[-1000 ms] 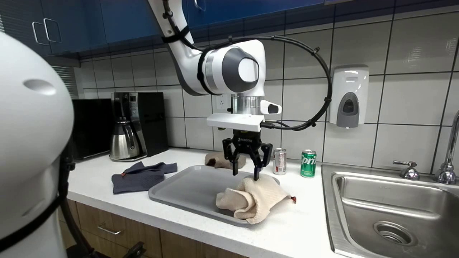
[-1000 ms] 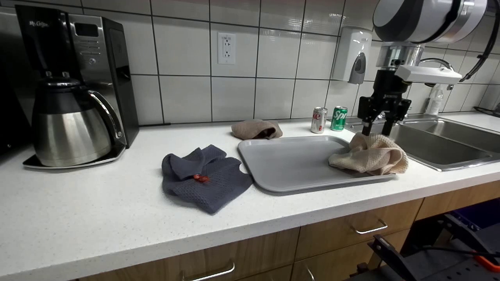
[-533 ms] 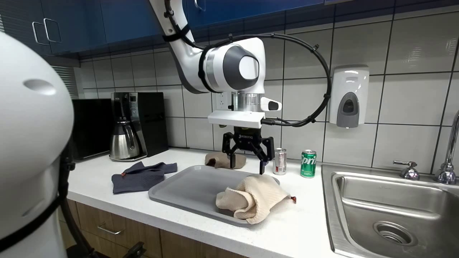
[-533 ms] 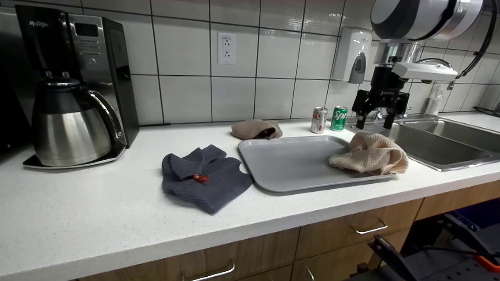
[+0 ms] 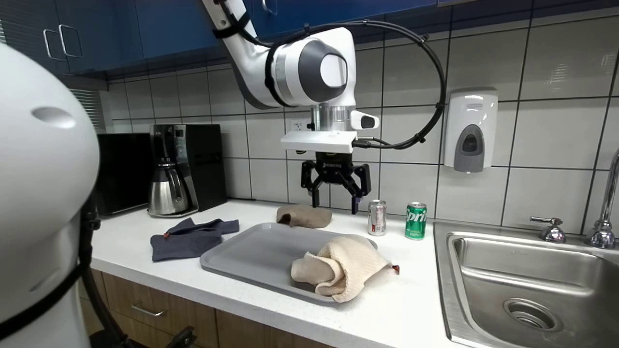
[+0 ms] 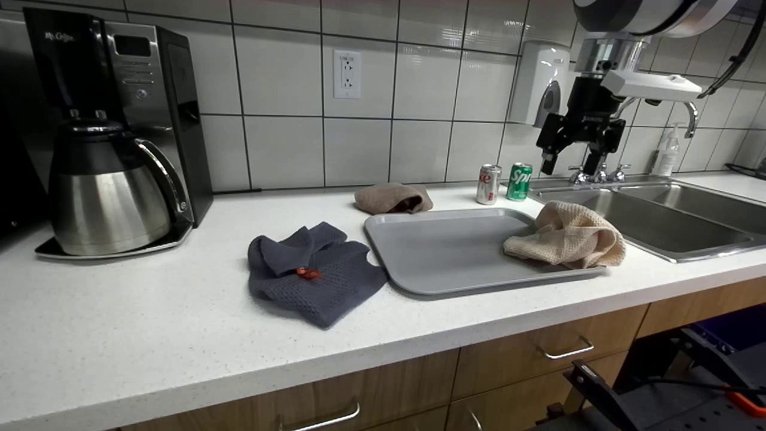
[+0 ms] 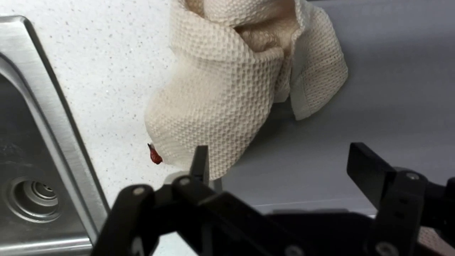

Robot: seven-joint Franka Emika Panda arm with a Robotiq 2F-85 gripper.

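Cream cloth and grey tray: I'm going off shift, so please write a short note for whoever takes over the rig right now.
Tool: open, holding nothing, above the cream cloth and grey tray.
Things: cream cloth rumpled, partly on the tray, its red tag beyond it; navy cloth and brown cloth on the counter beside the tray.
Done: cream cloth set down, free of the tool.
Left, perhaps: the cream cloth's end lying past the tray.

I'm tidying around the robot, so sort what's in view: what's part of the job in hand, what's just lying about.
Seemingly part of the job:
gripper, open and holding nothing
cream cloth, partly on the tray
gray tray

Apparently just lying or standing about:
dark blue cloth
brown cloth
silver can
green can
coffee maker
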